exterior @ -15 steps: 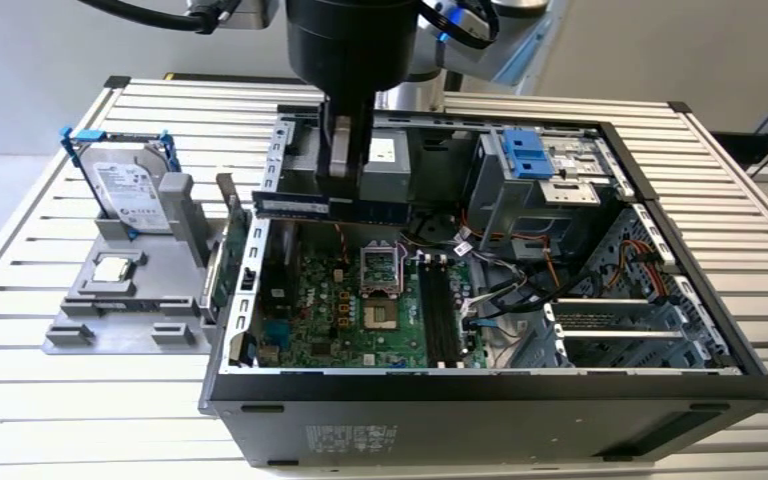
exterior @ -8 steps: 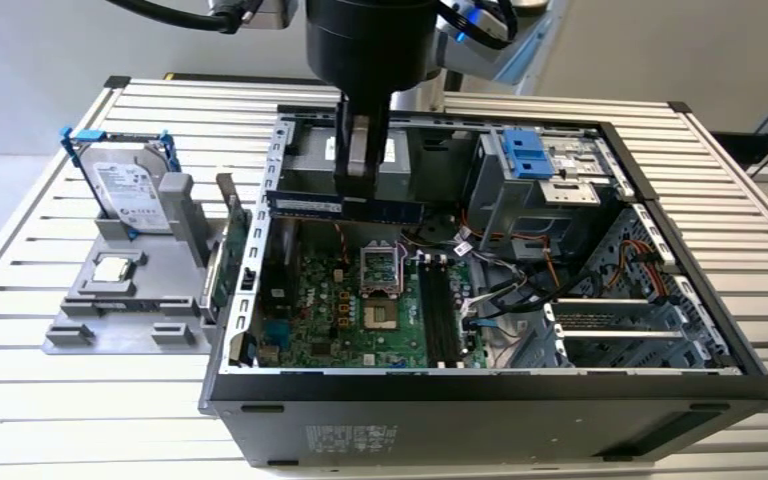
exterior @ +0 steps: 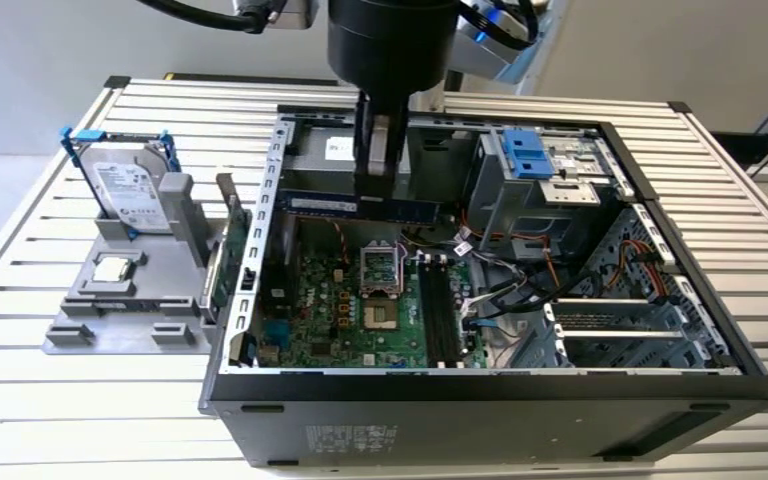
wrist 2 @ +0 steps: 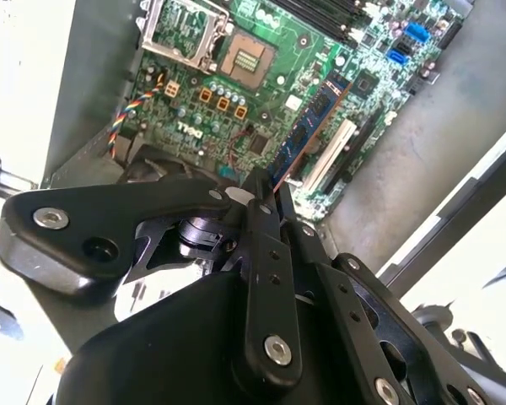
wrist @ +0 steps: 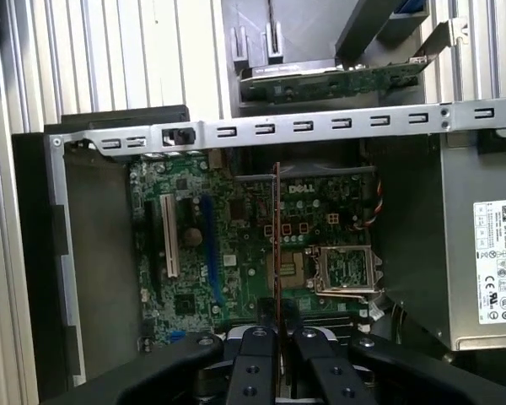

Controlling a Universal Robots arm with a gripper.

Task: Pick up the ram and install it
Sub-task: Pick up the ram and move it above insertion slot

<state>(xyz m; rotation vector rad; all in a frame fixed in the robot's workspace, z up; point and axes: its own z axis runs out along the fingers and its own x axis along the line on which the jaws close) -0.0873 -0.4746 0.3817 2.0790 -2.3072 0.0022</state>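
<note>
Here we are above the open computer case (exterior: 491, 385), which lies on its side on the slatted desk (exterior: 91, 400). The hand (exterior: 381, 192) hangs straight down from the black arm, clamped tight on the ram (exterior: 324, 204). In the exterior view the ram is a long dark blue stick, held level and on edge, gripped near its middle, with both ends sticking out past the fingers. It sits up in the air over the back part of the case, clear of the green motherboard (exterior: 331, 300) below.

In the first wrist view the ram (wrist: 277, 236) shows edge-on as a thin line running away from the hand (wrist: 277, 333), with the open processor socket (wrist: 341, 270) just beside that line. The second wrist view catches the ram (wrist 2: 310, 122) slanting out from the pinched black fingers (wrist 2: 255, 211), the board spread out beyond it.

Back in the exterior view, the black memory slots (exterior: 438, 310) lie on the motherboard next to the socket (exterior: 373, 268), nearer the front of the case than the ram, and the ram is not touching them.

Off to the exterior view's left, a grey tray (exterior: 91, 320) carries a hard drive (exterior: 128, 188) in a blue frame and a small silver chip (exterior: 115, 268).
</note>
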